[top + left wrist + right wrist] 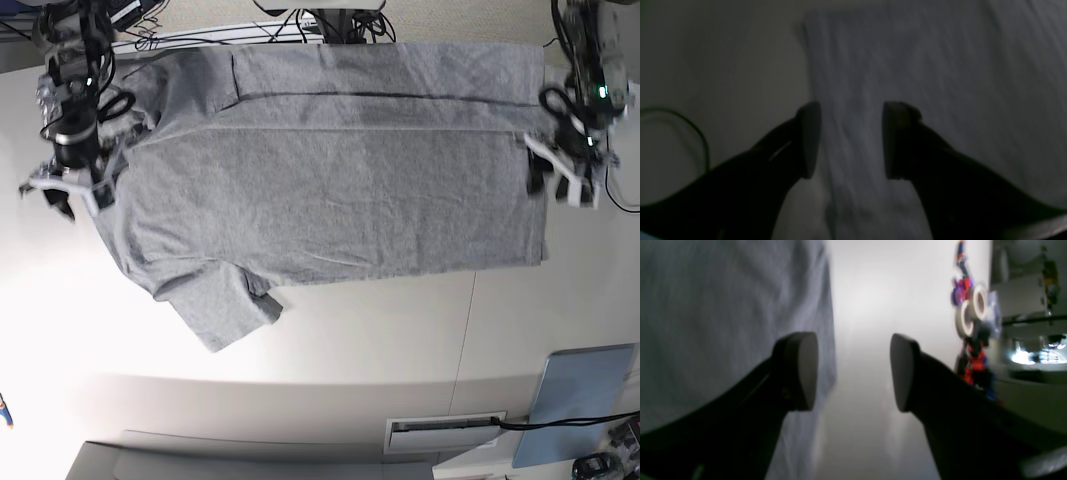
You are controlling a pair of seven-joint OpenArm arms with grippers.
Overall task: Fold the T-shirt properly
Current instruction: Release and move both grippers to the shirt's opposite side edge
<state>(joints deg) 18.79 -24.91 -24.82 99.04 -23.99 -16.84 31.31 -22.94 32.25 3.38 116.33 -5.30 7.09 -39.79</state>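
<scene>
- The large heather-grey short-sleeved cotton T-shirt (330, 190) lay spread plain side up across the upper half of the base view, on the white bench (330, 340); its hem sat at the right of the frame, its shoulders at the left.
- One lengthwise fold looked already made: a long straight edge with a dark shadow line ran across the upper part of the cloth, the far strip seemingly turned over onto the body.
- The near sleeve (222, 305) was not yet tucked, splaying out toward the lower left of the frame. By my judgement the task was in its early part, with the near-side fold and the crosswise folds left.
- The right claw (62, 188), at the left edge of the base view, was released; in the right wrist view its two pads stood wide apart, straddling the shirt's edge and bare bench.
- The left claw (562, 178), at the right edge of the base view by the hem, was likewise released and empty; in the dim, blurred left wrist view its pads stood apart above grey cloth.
- Both arms reached down from the top corners of the frame, claws pointed at the bench.
</scene>
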